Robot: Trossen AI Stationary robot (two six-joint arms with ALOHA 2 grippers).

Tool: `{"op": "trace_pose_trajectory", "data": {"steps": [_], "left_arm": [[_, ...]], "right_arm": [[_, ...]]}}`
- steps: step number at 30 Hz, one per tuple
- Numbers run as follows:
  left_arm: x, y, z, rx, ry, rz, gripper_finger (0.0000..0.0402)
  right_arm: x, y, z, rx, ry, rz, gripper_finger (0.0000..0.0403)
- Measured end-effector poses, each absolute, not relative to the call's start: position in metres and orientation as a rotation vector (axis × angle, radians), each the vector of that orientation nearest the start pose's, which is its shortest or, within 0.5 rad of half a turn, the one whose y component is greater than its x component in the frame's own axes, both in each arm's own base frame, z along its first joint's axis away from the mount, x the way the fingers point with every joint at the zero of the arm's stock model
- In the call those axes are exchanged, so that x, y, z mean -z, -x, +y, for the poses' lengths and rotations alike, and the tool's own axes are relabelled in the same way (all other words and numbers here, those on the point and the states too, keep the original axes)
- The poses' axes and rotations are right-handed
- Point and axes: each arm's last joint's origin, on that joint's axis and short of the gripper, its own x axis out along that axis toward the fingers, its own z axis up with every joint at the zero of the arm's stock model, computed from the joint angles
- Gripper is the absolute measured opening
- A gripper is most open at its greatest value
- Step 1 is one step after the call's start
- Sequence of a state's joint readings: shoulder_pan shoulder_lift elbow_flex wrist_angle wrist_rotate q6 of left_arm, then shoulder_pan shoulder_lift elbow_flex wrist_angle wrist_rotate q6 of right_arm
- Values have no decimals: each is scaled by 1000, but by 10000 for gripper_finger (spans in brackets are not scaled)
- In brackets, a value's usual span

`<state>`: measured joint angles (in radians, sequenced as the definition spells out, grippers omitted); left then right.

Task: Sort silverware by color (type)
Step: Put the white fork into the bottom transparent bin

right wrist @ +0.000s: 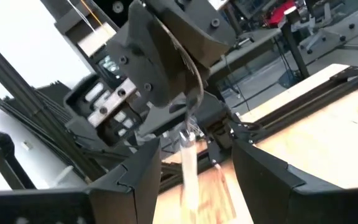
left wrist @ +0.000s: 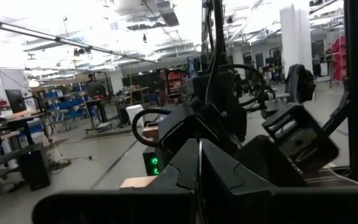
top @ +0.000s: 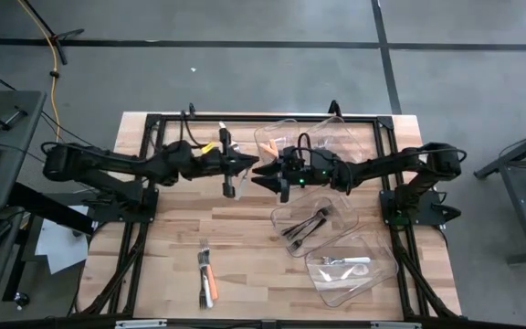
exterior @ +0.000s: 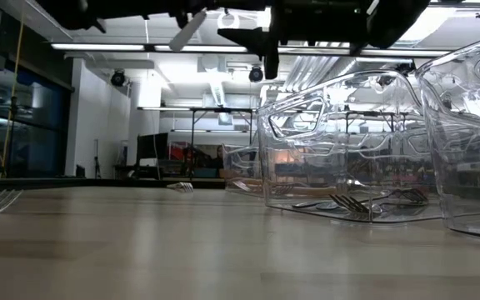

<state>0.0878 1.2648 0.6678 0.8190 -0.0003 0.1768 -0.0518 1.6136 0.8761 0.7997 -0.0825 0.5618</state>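
Note:
My left gripper [top: 237, 166] reaches in from the table's left, high above the middle of the table, and is shut on a white-handled utensil [top: 227, 163]. My right gripper [top: 261, 172] faces it from the right, open. In the right wrist view the white handle [right wrist: 189, 163] shows between my right fingers, and the high view has their tips just short of it. More silverware [top: 206, 274], one piece with an orange handle, lies flat on the wood near the near edge. My left gripper pinches the white-handled utensil near its middle [top: 229, 168] between its two fingers. They come level from the table's left and lie across it. The utensil is lifted clear of the table, and its white end [exterior: 188, 30] is tilted in the low view.
Four clear bins stand on the right half. One of the two far ones [top: 322, 135] holds an orange-handled piece, the middle one [top: 334, 212] dark metal pieces, the near one [top: 373, 274] white-handled pieces. A black frame [top: 153, 119] runs round the tabletop. Bare wood lies between the loose silverware and the bins.

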Motion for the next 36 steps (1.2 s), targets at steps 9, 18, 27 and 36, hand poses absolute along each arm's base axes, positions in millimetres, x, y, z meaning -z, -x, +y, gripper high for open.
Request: {"op": "trace_pose_trajectory", "data": {"steps": [9,18,27,36], "left_arm": [[-289,-297,26,-66,-203,-198,0],[-286,-304,28,-74,-200,-184,0],[-286,-304,31,-79,-171,-185,3],[-285,-304,33,-79,-92,-179,14]], "right_arm": [[-255,-349,-16,-54,-566,-75,183],[-255,-349,-15,-81,-565,-68,170],[-254,-349,-15,-82,-572,-59,24],[-254,-349,-15,-86,-571,-58,13]]}}
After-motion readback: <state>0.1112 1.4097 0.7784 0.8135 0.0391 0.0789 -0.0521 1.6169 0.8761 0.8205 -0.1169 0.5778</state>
